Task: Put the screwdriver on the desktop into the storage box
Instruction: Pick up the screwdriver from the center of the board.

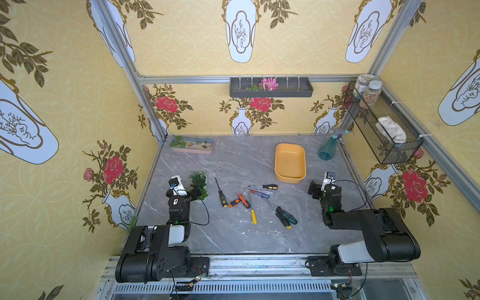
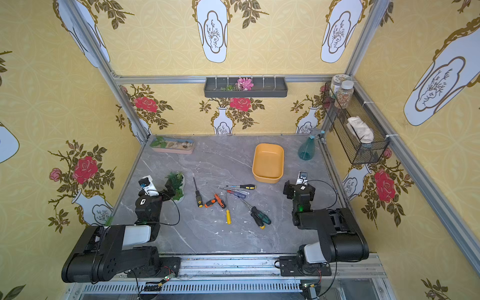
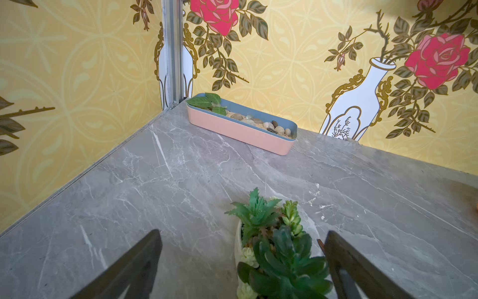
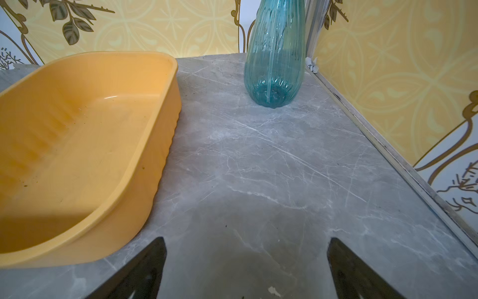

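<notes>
Several screwdrivers lie loose in the middle of the grey marble desktop: a black-and-yellow one, an orange one, a yellow one, a green-and-black pair. The orange-yellow storage box stands behind them, with nothing in it. My left gripper is open at the left, its right jaw close to a potted plant without touching it. At the right, beside the box's near corner, my right gripper is open over bare desktop.
A potted succulent stands right at the left gripper. A pink tray of pebbles sits at the back left. A teal spray bottle stands back right by the wall. A wire basket hangs on the right wall.
</notes>
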